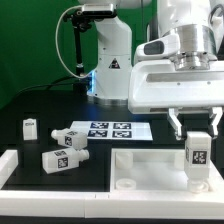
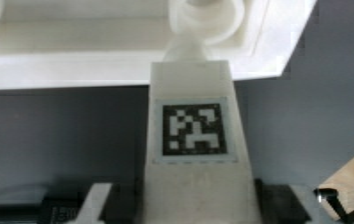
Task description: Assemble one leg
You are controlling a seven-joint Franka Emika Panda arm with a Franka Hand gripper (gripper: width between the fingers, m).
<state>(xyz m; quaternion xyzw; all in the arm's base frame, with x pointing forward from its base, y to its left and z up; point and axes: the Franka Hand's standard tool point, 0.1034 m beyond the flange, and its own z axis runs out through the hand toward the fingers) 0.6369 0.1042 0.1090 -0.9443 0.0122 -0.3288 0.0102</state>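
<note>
My gripper (image 1: 193, 128) is shut on a leg (image 1: 197, 157), a white elongated block with a black-and-white tag. It holds the leg upright, its lower end at the large flat white panel (image 1: 150, 170) near the panel's right end in the exterior view. In the wrist view the leg (image 2: 195, 120) runs out from between my fingers (image 2: 106, 200) to a round hole area of the panel (image 2: 85, 50). Three more legs lie loose on the black table: one (image 1: 31, 127) at the left, two (image 1: 62, 158) (image 1: 72, 140) near the front.
The marker board (image 1: 100, 130) lies flat in the middle of the table. A white frame edge (image 1: 20, 165) runs along the front left. My own robot base (image 1: 110, 65) and a cable stand at the back.
</note>
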